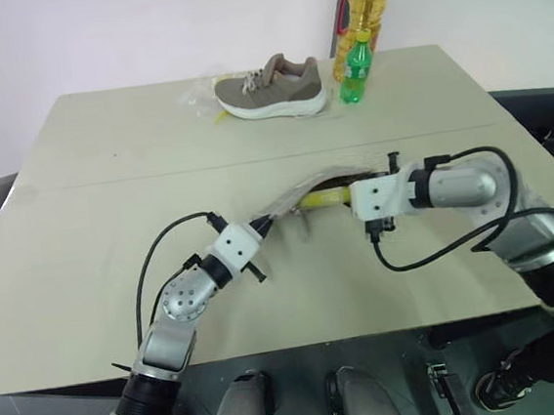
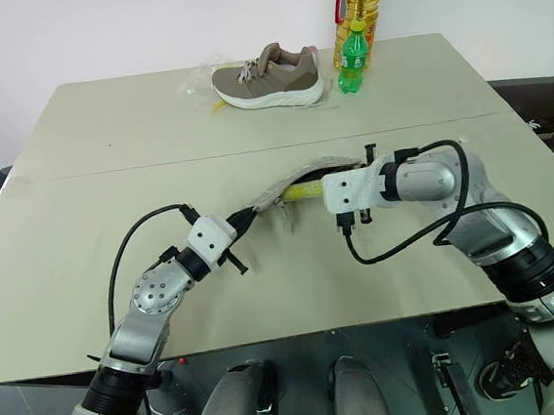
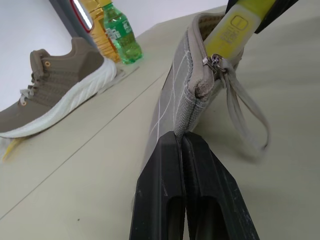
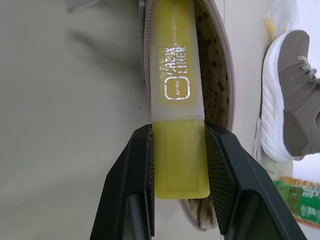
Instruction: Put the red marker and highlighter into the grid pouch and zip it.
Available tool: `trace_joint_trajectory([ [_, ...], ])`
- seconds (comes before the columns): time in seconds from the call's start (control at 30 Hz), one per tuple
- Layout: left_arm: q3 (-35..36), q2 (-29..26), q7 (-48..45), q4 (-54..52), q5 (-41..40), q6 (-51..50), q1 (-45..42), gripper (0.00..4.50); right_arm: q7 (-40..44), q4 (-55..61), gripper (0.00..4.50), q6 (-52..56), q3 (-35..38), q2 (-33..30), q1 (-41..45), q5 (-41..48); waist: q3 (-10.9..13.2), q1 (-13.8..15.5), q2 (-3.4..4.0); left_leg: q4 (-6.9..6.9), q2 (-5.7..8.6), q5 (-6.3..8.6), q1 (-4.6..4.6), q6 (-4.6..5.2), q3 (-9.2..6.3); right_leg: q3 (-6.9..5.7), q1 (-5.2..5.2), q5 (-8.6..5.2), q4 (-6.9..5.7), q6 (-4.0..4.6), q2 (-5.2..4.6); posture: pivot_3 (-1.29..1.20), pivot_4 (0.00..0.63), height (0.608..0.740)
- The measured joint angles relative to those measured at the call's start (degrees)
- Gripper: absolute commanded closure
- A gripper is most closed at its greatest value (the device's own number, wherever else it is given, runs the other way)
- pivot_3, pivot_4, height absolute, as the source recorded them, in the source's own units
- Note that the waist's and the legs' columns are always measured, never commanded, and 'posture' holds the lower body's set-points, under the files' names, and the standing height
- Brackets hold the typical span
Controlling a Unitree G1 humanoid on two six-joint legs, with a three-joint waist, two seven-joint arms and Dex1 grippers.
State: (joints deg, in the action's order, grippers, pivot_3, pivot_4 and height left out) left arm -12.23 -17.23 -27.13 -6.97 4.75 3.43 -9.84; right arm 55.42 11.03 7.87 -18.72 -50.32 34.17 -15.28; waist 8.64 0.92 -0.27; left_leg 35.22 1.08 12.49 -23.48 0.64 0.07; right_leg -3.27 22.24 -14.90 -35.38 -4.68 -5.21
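Observation:
The grid pouch [image 1: 289, 199] is lifted off the table [image 1: 117, 282] by one end, its grey fabric with white lines clamped in my left gripper [image 3: 181, 137], which is shut on it. The pouch's mouth [image 4: 216, 60] gapes open, with the zipper pull [image 3: 216, 61] and a strap [image 3: 247, 117] hanging beside it. My right gripper [image 4: 177, 134] is shut on the yellow highlighter [image 4: 176, 75], whose front half lies inside the open mouth. In the eye views the highlighter [image 1: 322, 198] bridges the pouch and the right gripper [image 1: 347, 197]. The red marker is out of view.
At the table's far edge stand a brown shoe [image 1: 272, 90] on a plastic bag, a green bottle [image 1: 354, 68] and a tall bottle of yellow oil [image 1: 365, 3]. A seam [image 1: 156, 173] crosses the tabletop.

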Motion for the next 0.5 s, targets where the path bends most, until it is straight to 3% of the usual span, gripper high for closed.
trace_joint_trajectory([
  [0.07,0.0,0.0,-0.1,-0.2,0.0,0.0,0.1,4.5,-0.2,-0.2,3.65,-0.9,0.0,0.1,0.1,-0.7,0.0,-0.1,0.0,0.0,0.0,0.0,0.0,0.0,0.0,0.0,0.01,0.01,0.0,-0.02,0.0,0.0,0.15,0.731],
  [0.27,0.0,0.0,-0.4,-0.7,-0.3,0.0,0.2,4.5,-1.8,-3.6,0.8,-3.6,1.1,0.5,1.1,-2.2,0.0,-0.1,0.0,0.0,0.01,0.0,0.0,0.0,0.0,0.0,0.0,0.02,0.0,-0.04,0.0,0.0,0.15,0.731],
  [0.5,0.6,2.1,-0.1,-0.9,-3.0,-0.9,0.3,4.5,-2.8,-7.7,0.8,-4.4,4.6,-0.3,1.4,-2.2,0.0,0.0,0.0,0.01,0.01,0.0,0.0,0.0,0.0,-0.01,-0.01,0.06,0.0,-0.1,0.0,0.0,0.15,0.731],
])
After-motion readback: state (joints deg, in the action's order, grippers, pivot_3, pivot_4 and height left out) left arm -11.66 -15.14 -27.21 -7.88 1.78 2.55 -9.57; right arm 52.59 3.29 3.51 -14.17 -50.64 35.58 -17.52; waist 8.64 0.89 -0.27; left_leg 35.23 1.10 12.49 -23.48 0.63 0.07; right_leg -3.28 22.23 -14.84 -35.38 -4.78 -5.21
